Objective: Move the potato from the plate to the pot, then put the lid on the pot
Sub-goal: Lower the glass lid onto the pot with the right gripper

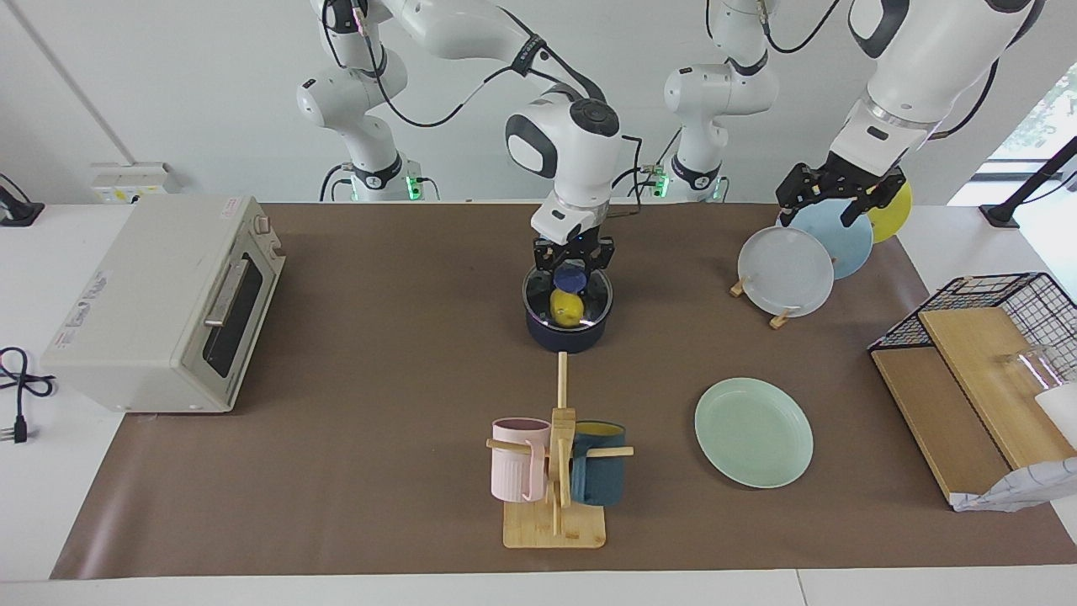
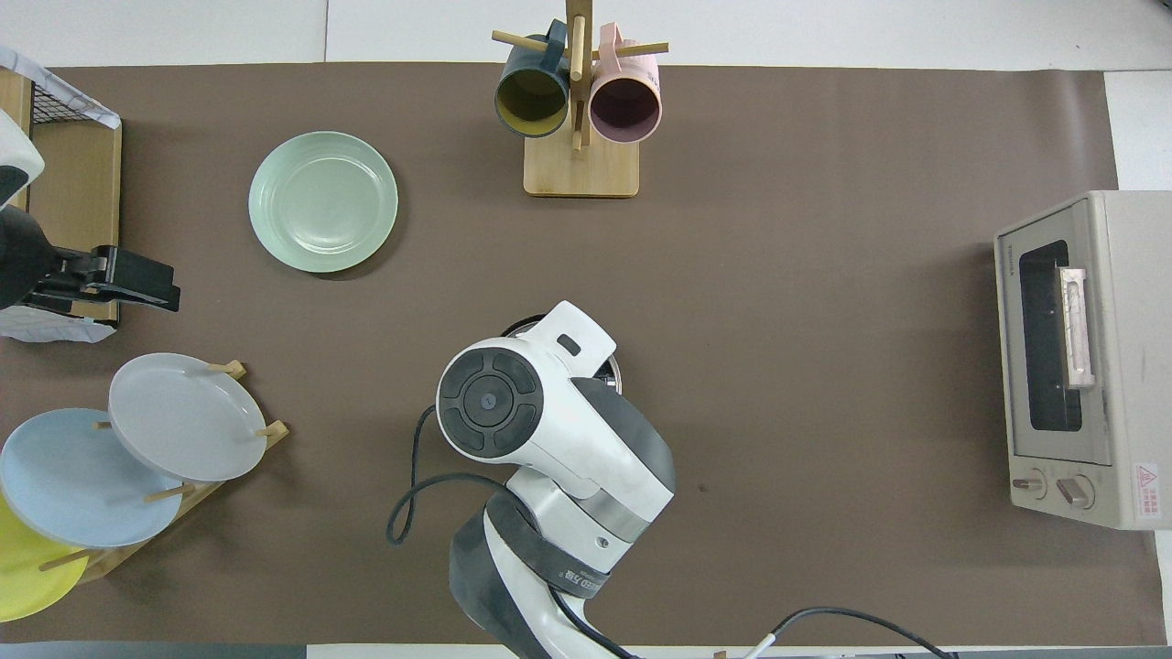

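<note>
**Lid on the pot, right gripper pinching its knob**

While the right gripper [image 1: 571, 263] pinches the blue knob of the lid [image 1: 569, 296] at the facing view's upper centre, the glass sits on the rim of the pot [image 1: 569, 333], the potato [image 1: 567, 307] showing yellow through it. Lower right of centre, the plate [image 1: 754, 432] lies bare and flat on the bench [image 1: 379, 379], with open brown mat all round its edge. At upper right the left gripper [image 1: 831, 204] hangs with fingers spread over the upright plates in the rack [image 1: 778, 318].
</note>
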Controlling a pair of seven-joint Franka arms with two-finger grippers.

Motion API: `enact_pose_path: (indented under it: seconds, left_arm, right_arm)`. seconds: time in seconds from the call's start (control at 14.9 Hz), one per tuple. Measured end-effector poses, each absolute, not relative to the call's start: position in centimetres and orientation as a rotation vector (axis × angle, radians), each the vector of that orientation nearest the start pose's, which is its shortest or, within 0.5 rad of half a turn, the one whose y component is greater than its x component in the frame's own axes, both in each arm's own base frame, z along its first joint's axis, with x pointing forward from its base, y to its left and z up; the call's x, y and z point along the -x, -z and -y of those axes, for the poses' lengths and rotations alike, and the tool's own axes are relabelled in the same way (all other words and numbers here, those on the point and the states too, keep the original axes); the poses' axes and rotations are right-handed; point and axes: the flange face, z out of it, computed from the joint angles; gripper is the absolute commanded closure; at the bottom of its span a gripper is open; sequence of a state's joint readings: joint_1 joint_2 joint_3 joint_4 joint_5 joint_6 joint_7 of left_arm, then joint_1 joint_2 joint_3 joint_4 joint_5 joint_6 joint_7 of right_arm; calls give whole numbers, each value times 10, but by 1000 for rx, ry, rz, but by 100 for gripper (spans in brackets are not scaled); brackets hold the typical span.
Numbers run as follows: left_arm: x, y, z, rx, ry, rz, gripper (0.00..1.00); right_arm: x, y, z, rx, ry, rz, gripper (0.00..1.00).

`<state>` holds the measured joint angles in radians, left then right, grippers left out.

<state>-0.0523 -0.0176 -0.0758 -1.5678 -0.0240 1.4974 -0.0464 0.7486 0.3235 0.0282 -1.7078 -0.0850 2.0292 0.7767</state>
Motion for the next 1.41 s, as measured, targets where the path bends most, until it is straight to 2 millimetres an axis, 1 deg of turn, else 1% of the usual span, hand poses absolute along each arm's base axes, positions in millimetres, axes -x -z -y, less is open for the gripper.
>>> enact_pose_path:
  seconds: [1.34,1.41]
  left_arm:
    - [-537,-629,69,3156,-92,-121,0]
    - [-537,-629,69,3156,-92,-121,0]
  right_arm:
    - [-467,-401,-453,3186,127,52,100]
    - [-467,-401,-453,3186,127,52,91]
